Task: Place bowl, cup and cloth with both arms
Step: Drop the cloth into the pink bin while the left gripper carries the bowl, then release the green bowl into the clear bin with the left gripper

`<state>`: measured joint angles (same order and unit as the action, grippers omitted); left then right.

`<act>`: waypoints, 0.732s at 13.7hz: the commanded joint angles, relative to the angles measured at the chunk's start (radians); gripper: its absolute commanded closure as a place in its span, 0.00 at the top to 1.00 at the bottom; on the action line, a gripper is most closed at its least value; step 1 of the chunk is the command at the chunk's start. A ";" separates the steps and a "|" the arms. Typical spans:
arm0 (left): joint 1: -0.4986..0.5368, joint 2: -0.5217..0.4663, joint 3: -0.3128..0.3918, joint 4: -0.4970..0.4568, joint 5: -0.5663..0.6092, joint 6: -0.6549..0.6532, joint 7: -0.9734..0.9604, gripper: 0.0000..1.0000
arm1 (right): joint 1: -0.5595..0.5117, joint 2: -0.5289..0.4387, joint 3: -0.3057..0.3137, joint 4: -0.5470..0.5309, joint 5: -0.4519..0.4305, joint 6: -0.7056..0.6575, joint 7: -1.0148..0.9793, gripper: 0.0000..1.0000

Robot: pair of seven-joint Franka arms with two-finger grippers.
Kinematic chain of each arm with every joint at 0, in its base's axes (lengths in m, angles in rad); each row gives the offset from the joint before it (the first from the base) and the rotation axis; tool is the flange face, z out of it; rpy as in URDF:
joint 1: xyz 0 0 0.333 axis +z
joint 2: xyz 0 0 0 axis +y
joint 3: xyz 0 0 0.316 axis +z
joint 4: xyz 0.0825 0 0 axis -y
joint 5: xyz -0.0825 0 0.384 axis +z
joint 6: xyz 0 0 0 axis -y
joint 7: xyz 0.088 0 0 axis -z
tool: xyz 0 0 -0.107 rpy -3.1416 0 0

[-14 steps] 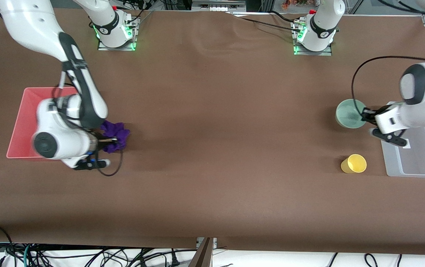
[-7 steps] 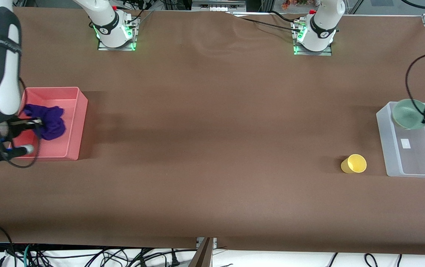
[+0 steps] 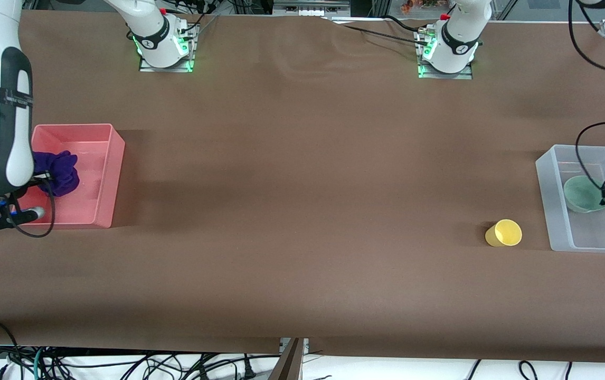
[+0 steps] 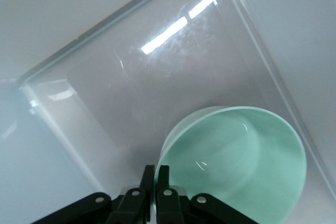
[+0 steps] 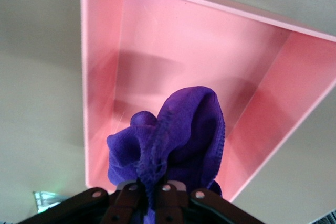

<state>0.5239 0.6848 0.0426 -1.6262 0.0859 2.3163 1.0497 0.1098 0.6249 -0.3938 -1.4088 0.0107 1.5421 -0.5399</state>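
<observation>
Over pink bin (image 3: 107,174), bunched purple cloth (image 3: 58,171).

Wide brown-covered counter (image 3: 302,211), a pink rectangular plastic bin (image 3: 115,174) at the right arm's end, a clear plastic bin (image 3: 545,195) at the left arm's end, a small yellow plastic cup (image 3: 504,233) beside it
</observation>
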 commanded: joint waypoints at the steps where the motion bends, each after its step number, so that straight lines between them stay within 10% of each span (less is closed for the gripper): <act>1: -0.004 -0.027 -0.007 0.036 -0.038 -0.052 0.026 1.00 | 0.005 -0.040 0.001 -0.013 -0.009 0.009 -0.012 1.00; 7: -0.119 -0.146 -0.013 0.245 -0.034 -0.493 0.000 1.00 | 0.066 -0.086 0.010 0.278 0.049 -0.239 0.005 1.00; 10: -0.238 -0.137 -0.012 0.241 -0.043 -0.514 -0.171 1.00 | 0.125 -0.203 0.030 0.280 0.063 -0.267 0.070 1.00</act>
<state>0.3533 0.5123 0.0192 -1.3963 0.0634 1.8166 0.9758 0.2142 0.4904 -0.3797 -1.1239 0.0547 1.2990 -0.5182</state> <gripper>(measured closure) 0.000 0.000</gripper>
